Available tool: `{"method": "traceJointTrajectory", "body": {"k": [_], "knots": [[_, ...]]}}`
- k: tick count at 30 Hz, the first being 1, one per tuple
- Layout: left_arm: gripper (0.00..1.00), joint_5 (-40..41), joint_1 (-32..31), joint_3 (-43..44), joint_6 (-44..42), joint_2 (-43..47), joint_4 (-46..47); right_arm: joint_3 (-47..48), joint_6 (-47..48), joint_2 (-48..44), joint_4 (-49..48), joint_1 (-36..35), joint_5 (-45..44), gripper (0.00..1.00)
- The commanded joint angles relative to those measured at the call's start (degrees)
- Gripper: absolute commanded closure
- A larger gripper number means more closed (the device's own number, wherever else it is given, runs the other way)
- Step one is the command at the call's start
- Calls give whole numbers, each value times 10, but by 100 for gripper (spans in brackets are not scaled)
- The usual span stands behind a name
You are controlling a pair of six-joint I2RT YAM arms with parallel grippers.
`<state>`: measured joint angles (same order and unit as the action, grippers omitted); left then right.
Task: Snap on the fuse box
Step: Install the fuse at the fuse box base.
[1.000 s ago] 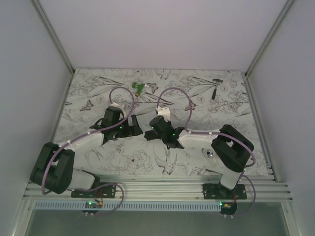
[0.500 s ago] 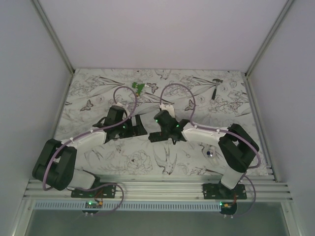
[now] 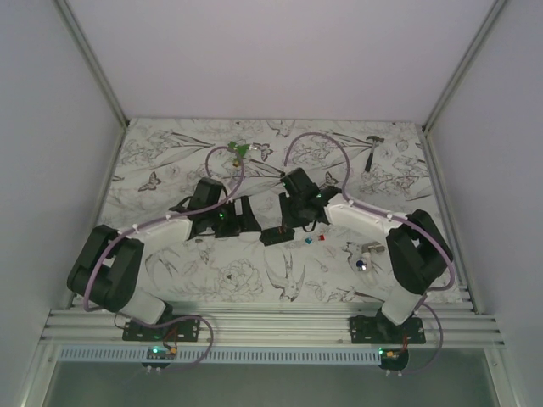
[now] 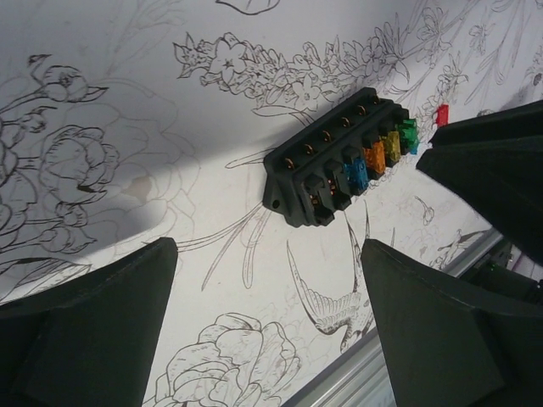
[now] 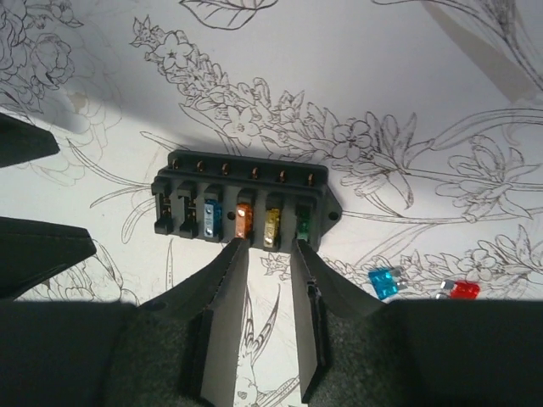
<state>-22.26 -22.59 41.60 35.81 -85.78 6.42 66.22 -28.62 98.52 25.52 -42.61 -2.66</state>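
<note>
- Since the earlier frame the left arm has stretched slightly farther across the table (image 3: 170, 254). The right pincer (image 5: 268, 248) has drawn back from the spot where the two met, so the fuse box (image 5: 246, 203) now lies uncovered between them.
- Right pincer: the jaws are parted by a narrow gap with nothing between them. Its fingertips sit at the near long edge of the fuse box, level with the orange and green fuses. Whether they touch the box cannot be told.
- Left pincer (image 4: 270, 250): the jaws are spread wide and grasp nothing. It is aimed at the fuse box from the opposite side, and both fingers are clear of the box.
- Fuse box: a black block lying flat on the table near its middle, slotted face up.
- Slots: six in a row. Blue, orange, yellow and green fuses fill four neighbouring slots, and the other two show bare metal clips.
- Loose fuses: a blue fuse (image 5: 383, 282) and a red fuse (image 5: 462, 290) lie on the table just beyond the box's green end, the blue one nearer the box.
- Outlying items: a white-silver object with a blue dot (image 3: 363, 254) rests near the right arm. A small green item (image 3: 240, 151) and a dark tool (image 3: 373, 146) lie well apart from the box, toward the far edge.
</note>
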Motion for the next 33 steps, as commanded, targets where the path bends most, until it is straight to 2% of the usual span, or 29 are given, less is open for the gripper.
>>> {"method": "traceJointTrajectory", "body": {"k": [1,8,21,33], "knots": [[8,-26,-10,18,10,-19,0,15,15,-24,18,32,37,68],[21,-42,-21,42,15,-53,-1,14,27,-13,16,58,65,79],[38,-54,-31,68,21,-94,-4,13,37,24,5,64,85,84],[47,-51,-35,79,22,-117,-8,10,43,46,17,63,96,94]]}}
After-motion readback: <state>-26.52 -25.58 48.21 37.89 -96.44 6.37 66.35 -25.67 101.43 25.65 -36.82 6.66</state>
